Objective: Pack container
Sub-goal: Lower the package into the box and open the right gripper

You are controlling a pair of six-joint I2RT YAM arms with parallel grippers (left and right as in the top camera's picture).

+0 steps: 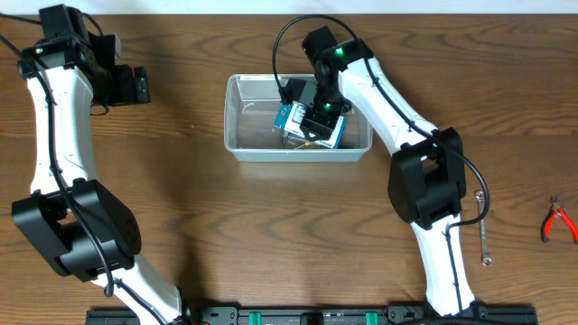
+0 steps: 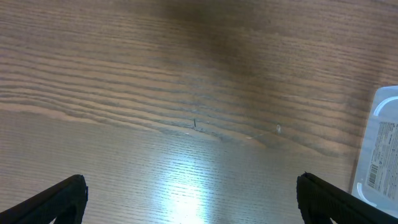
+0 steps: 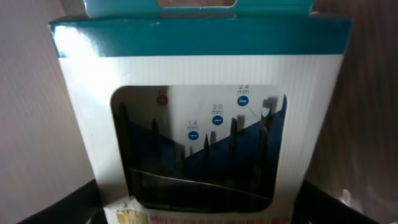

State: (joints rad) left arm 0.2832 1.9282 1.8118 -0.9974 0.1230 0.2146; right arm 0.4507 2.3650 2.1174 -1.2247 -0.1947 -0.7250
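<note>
The clear plastic container (image 1: 233, 117) is sitting on the wooden table (image 1: 271, 235), a little above the middle of the overhead view and between the 2 arms. A blue-and-white box (image 1: 332, 135) is lying inside it, toward the right half and turned at a slant to the walls.

The right gripper (image 1: 314, 119) is reaching down into the container, right over the box. In the right wrist view the box is filling nearly the whole picture: a teal band is running across its top, and a clear window is showing a row of slim dark screwdrivers under labels reading 1.4, 2.0 and 2.4 mm. The right fingers (image 3: 62, 208) are showing as dark shapes at the 2 lower corners, standing well apart with the box between them. Whether they are pressing on its sides or just flanking it, I cannot tell.

The left gripper (image 1: 135, 86) is hanging over bare wood at the upper left, well apart from the container. Its fingers (image 2: 59, 199) are spreading wide with nothing between them, and a corner of the container (image 2: 380, 155) is showing at the right edge of the left wrist view.

Red-handled pliers (image 1: 558, 221) are lying near the right edge of the table, and a slim metal tool (image 1: 483, 230) is lying just beside the right arm.
</note>
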